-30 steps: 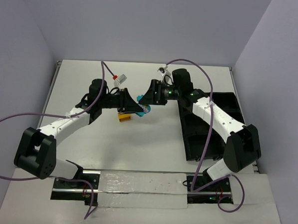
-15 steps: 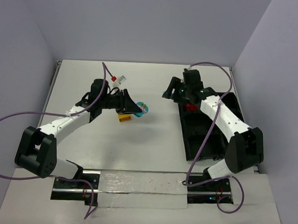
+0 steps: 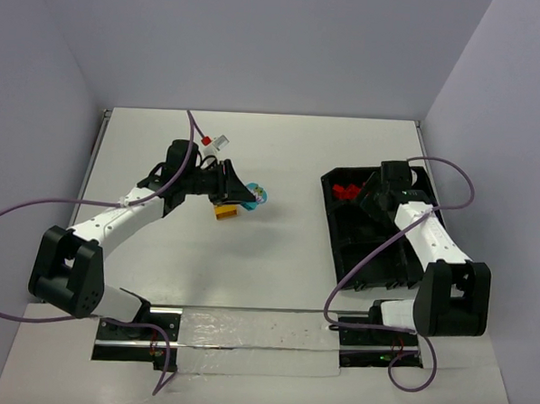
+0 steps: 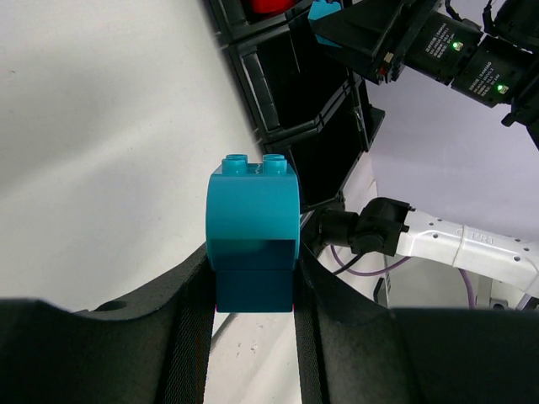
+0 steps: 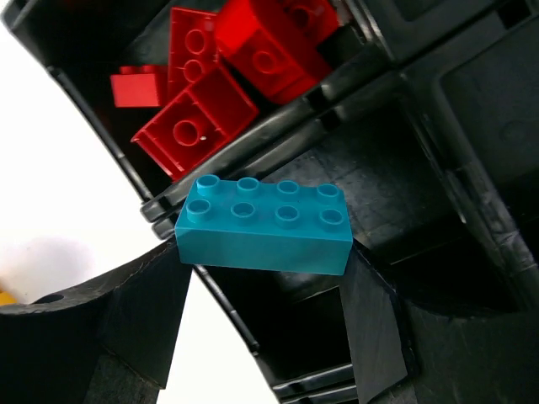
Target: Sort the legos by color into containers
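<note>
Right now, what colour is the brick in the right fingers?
Cyan-blue brick; clearest in the right wrist view.

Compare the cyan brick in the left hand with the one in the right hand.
The left hand holds a short brick with two studs and a rounded top; the right hand holds a long brick with eight studs. The short brick hangs over the white table, the long brick over the black tray, by its bin of red bricks. Both are cyan and clamped.

Left gripper [image 4: 253,282], arm outstretched, clamps a rounded brick [image 4: 253,202]; right gripper [image 5: 263,257], tilted down, clamps a long brick [image 5: 263,220].
</note>
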Controlling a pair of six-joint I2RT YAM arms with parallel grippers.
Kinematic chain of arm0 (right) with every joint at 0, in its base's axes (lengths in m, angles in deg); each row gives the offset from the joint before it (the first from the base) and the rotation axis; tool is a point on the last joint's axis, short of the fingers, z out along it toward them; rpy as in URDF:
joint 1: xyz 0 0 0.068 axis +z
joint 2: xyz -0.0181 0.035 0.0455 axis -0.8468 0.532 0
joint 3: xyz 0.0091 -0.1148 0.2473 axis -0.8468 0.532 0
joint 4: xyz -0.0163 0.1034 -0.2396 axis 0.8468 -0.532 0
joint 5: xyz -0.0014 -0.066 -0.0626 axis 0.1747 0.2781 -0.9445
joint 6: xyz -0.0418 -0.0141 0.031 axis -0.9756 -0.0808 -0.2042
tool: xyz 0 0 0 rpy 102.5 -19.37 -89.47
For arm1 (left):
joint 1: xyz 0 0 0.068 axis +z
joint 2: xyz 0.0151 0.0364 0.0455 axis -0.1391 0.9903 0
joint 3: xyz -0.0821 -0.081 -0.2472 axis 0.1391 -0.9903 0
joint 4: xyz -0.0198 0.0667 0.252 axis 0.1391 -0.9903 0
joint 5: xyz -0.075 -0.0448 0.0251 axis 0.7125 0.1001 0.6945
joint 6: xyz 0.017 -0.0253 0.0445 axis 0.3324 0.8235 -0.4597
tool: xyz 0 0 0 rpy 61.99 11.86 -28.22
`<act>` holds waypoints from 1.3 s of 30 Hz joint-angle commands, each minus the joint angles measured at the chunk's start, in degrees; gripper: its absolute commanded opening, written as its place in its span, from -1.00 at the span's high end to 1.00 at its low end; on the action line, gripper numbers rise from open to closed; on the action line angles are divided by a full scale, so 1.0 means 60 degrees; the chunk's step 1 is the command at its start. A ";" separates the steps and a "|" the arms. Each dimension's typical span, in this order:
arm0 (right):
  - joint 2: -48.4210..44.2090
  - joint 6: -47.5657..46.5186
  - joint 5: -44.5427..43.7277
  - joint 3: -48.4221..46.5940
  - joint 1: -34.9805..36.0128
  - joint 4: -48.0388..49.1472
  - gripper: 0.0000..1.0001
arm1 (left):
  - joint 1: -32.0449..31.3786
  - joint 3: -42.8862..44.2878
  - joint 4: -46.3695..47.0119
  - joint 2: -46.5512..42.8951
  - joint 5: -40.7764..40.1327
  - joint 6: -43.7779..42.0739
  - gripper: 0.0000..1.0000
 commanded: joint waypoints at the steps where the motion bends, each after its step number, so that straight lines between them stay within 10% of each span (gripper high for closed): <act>1: -0.0151 -0.0189 -0.0110 0.0141 -0.0114 0.0466 -0.36 | 0.0013 0.0376 0.0095 0.0070 -0.0032 -0.0103 0.99; 17: 0.0147 -0.0467 -0.0250 -0.0235 -0.0114 0.0334 -0.71 | 0.0009 0.0537 0.0216 0.0205 -0.0024 0.0056 0.99; 39: -0.1207 -0.0962 0.3286 -0.0319 0.1755 0.2551 -0.54 | -0.0342 0.0936 0.0556 0.0645 0.0041 0.0416 0.99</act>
